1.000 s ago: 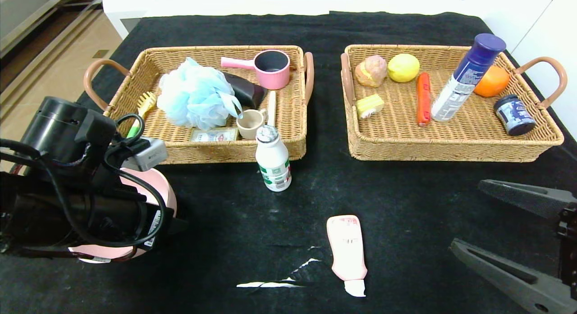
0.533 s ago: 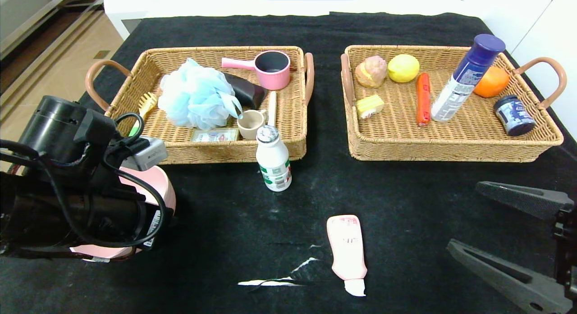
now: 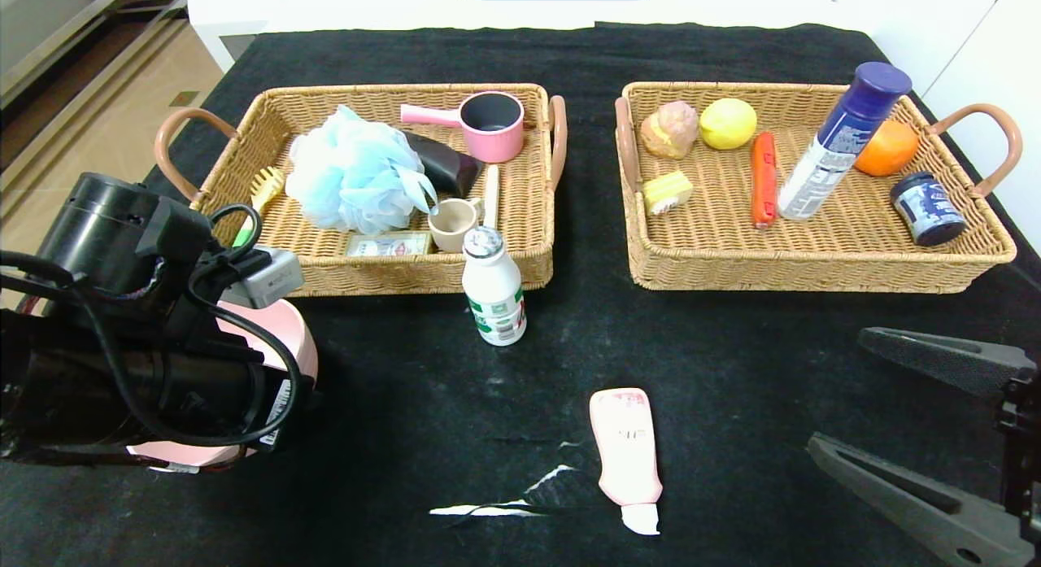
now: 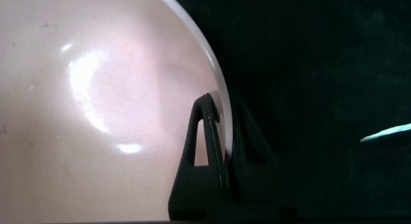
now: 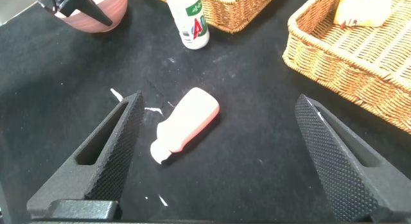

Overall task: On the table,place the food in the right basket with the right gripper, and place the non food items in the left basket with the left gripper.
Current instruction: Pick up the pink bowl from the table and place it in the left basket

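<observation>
My left gripper [image 4: 219, 107] is shut on the rim of the big pink bowl [image 4: 96, 108], one finger inside and one outside. In the head view the left arm covers most of that bowl [image 3: 289, 333] at the table's [image 3: 732, 364] near left. My right gripper [image 3: 842, 392] hangs open at the near right, to the right of the flat pink tube [image 5: 186, 118], which lies on the cloth [image 3: 625, 453]. The white bottle [image 3: 494, 290] stands before the left basket [image 3: 382, 276]. The blue pouf [image 3: 354, 170] lies in that basket. The sausage [image 3: 762, 176] and spray can [image 3: 838, 140] are in the right basket [image 3: 813, 276].
The left basket also holds a pink pot [image 3: 490, 124], a small cup [image 3: 452, 222] and a dark object. In the right basket lie a lemon [image 3: 728, 122], an orange [image 3: 888, 146], a dark jar [image 3: 927, 207] and a yellow block [image 3: 667, 191]. White scuffs [image 3: 488, 512] mark the cloth.
The left gripper's jaws have closed on the bowl's rim. The right gripper has barely shifted; nothing else has moved.
</observation>
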{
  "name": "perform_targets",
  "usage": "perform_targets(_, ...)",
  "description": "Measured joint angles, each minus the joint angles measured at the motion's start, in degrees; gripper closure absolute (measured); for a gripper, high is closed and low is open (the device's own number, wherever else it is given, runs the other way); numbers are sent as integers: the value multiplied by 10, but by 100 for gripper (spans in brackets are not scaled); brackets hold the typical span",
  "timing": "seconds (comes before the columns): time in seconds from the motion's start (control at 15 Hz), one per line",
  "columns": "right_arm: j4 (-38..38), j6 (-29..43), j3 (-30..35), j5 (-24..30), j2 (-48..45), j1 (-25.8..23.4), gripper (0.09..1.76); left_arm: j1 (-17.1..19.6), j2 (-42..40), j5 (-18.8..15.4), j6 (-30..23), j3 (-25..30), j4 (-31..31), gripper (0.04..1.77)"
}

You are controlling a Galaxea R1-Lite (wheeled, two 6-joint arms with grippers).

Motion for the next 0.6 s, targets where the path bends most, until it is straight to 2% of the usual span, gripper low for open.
perform_targets(0.33,1,0,0,0,0,0,14,-1,-4,1,2,-4,2,165)
perform_targets(0.6,0,0,0,0,2,-2,14,-9,-24,19,7,-9,7,165)
